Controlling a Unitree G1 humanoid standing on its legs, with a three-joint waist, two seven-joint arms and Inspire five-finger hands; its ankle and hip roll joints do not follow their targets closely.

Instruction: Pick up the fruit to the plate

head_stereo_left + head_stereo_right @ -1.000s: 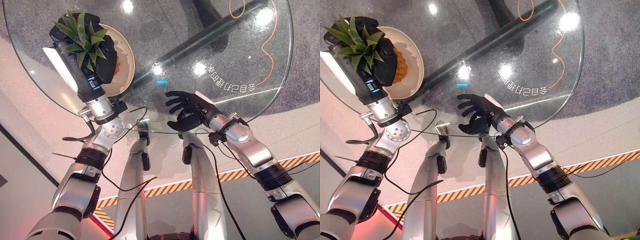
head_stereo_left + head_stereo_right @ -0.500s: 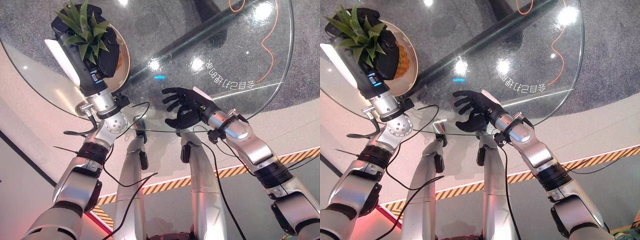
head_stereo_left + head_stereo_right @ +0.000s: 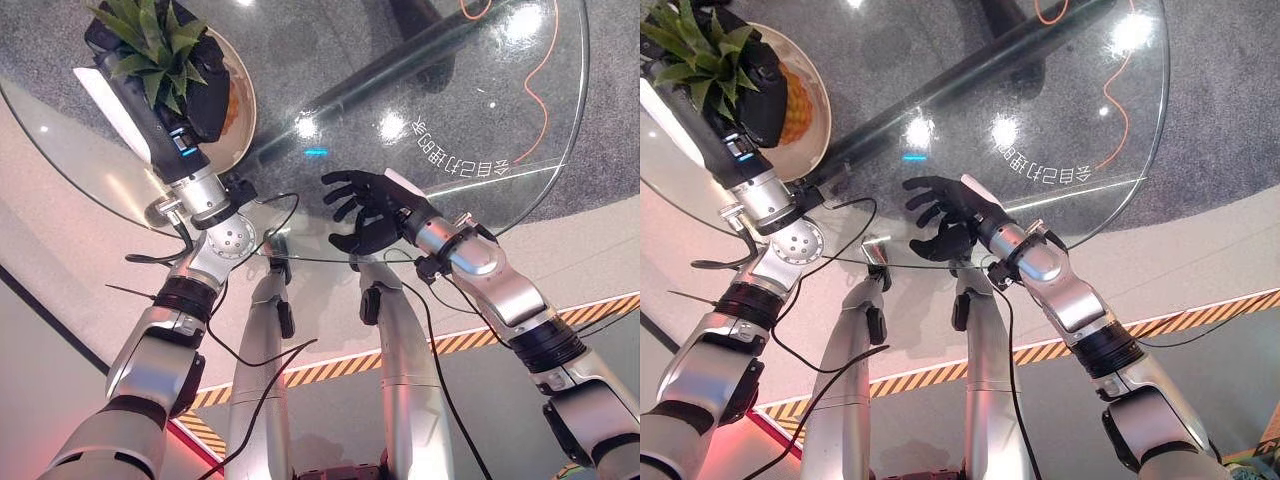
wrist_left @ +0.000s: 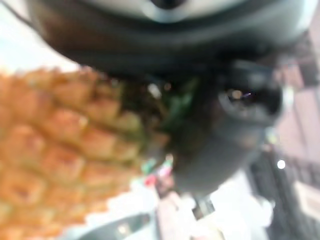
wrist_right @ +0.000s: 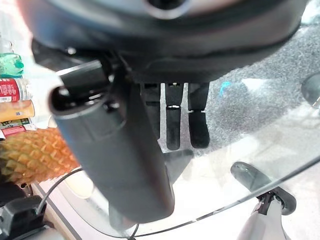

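A round glass table (image 3: 480, 90) spans the upper part of both eye views, its edge curving down through the middle of the frame, with grey speckled floor visible through it. A dark bar (image 3: 400, 70) runs diagonally beneath the glass from upper right toward the plate, and a thin orange cord (image 3: 540, 70) loops on the floor at the upper right.

In the upper left of the frame a cream plate (image 3: 812, 120) sits on the glass. Over it the left hand (image 3: 205, 85) grips a pineapple (image 3: 792, 100), its dark fingers curled round the base of the crown, beside the orange, scaled body, while the green leaves stick out toward the upper left corner. The left wrist view shows the same scaled orange skin (image 4: 55, 150) pressed close against the hand's dark bulk. Whether the fruit touches the plate cannot be told; it is over the plate's middle.

At the centre of the frame, well apart from the plate, the right hand (image 3: 368, 215) hovers near the table's near edge, fingers spread and loosely bent, holding nothing. In the right wrist view its fingers (image 5: 172, 120) hang straight over the glass, with the pineapple (image 5: 35, 155) at the far left.
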